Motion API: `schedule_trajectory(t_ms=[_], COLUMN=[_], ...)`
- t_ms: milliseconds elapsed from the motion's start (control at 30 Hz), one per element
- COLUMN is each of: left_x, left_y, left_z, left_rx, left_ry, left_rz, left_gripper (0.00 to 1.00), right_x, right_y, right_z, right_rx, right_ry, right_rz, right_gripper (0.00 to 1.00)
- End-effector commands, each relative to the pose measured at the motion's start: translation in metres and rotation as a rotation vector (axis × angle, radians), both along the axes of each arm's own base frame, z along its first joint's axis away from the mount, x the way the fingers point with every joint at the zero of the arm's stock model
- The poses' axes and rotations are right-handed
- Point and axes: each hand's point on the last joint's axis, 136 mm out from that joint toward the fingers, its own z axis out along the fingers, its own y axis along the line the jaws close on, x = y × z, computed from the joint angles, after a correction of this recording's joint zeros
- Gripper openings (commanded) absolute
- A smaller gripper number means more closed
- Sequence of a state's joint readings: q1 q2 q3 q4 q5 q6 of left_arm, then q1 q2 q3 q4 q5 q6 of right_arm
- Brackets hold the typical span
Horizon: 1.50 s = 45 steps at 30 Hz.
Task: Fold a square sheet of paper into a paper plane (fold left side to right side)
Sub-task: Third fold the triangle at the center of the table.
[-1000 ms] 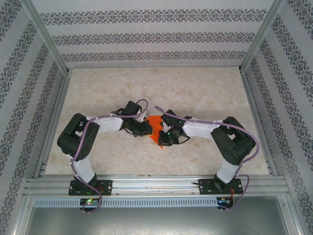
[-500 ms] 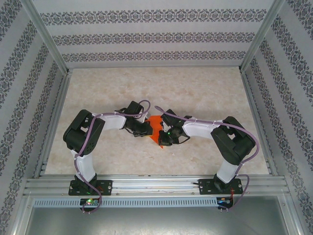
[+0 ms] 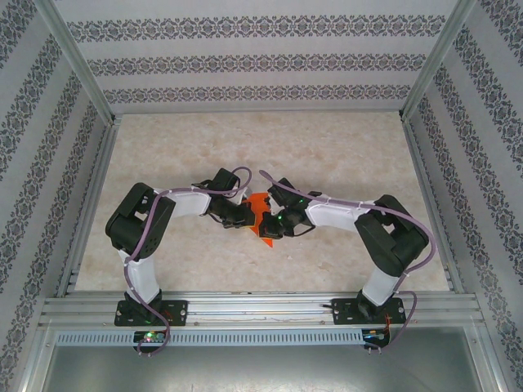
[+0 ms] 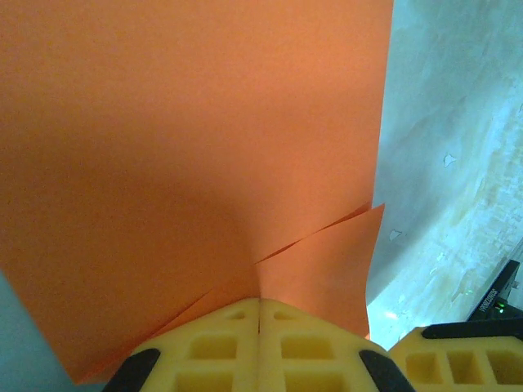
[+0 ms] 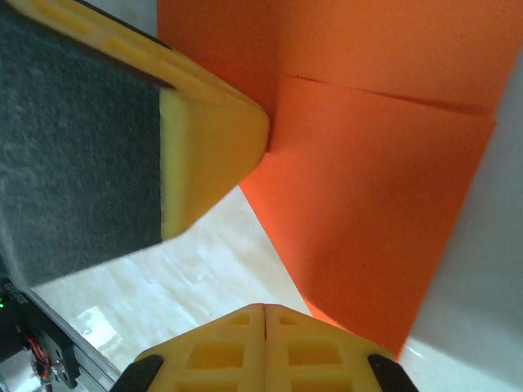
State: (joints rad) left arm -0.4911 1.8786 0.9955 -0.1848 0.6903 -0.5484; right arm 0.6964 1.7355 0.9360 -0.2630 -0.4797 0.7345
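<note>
The square sheet of paper (image 3: 259,204) is bright orange-red, folded into overlapping layers, and lies at the table's middle between both grippers. It covers most of the left wrist view (image 4: 188,147), where a flap edge and a short ridge run into my left gripper (image 4: 260,304). That gripper's yellow jaws are shut on the paper there. In the top view my left gripper (image 3: 248,216) sits at the sheet's left edge. My right gripper (image 5: 265,310) is shut, its tips on the table beside the paper's (image 5: 376,204) lower edge, and I cannot see paper between them. The left fingers (image 5: 204,155) touch the sheet.
The pale marbled table (image 3: 327,155) is bounded by patterned walls and aluminium frame posts (image 3: 421,163) on both sides. A metal rail (image 3: 261,310) carries both arm bases at the near edge. My right gripper (image 3: 274,228) sits close to the left one.
The left arm's elbow has swung right and stands more upright. The right gripper has shifted slightly up and left toward the paper. The left jaws have closed a little further.
</note>
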Motion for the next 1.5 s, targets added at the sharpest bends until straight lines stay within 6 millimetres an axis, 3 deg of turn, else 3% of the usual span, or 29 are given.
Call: schedule_trajectory(t_ms=[0,567,933,1467], left_x=[-0.012,-0.013,-0.013,-0.015], left_y=[0.013,0.014,0.019,0.026], left_z=[-0.022,-0.024,-0.029,-0.037], left_rx=[0.093,0.098,0.132,0.177], left_ry=[0.053,0.064,0.061,0.059], left_rz=[-0.009,-0.005,-0.016,-0.031], left_gripper=[0.05,0.04,0.02,0.0], right_x=[0.01,0.02,-0.004,-0.024], right_y=[0.011,0.01,-0.011,-0.034], right_z=[0.003,-0.018,-0.033,-0.025], right_rx=[0.032,-0.019,-0.087,-0.097], right_ry=[-0.001,0.028,0.114,0.137], right_rz=[-0.003,-0.015,-0.045,-0.081], right_gripper=[0.0,0.0,0.0,0.0])
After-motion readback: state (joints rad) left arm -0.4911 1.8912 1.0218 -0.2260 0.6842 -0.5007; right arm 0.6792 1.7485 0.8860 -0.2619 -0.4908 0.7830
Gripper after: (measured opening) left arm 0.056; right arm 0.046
